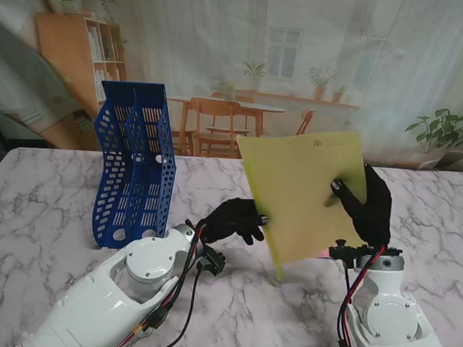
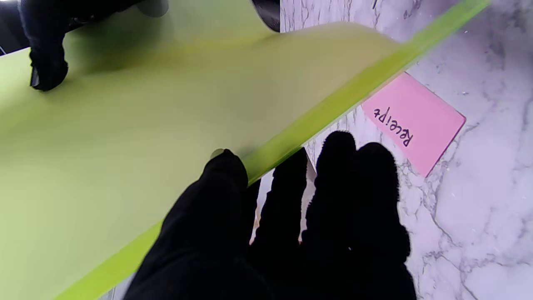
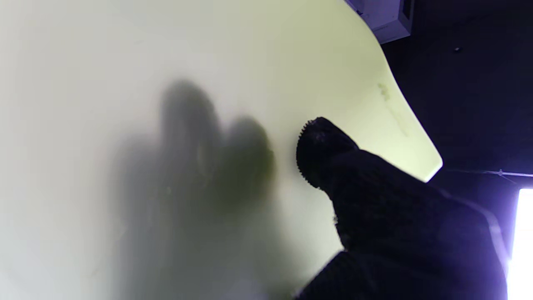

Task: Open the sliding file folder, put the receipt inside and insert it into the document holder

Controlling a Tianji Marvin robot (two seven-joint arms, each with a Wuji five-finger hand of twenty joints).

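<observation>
My right hand (image 1: 368, 207) holds the yellow-green file folder (image 1: 302, 195) up off the table, tilted, thumb on its near face and fingers behind it. In the right wrist view the thumb (image 3: 322, 143) presses the translucent sheet (image 3: 125, 62) and the fingers show through as shadows. My left hand (image 1: 235, 219) meets the folder's left edge, where the thumb (image 2: 225, 171) lies on the sheet beside the green slide bar (image 2: 333, 104) and the other fingers reach under it. The pink receipt (image 2: 412, 121) lies flat on the table under the folder, and only a sliver of the receipt (image 1: 322, 251) shows from the stand.
The blue perforated document holder (image 1: 134, 164) stands upright at the far left of the marble table (image 1: 48, 209), its open side facing the camera. It is well apart from both hands.
</observation>
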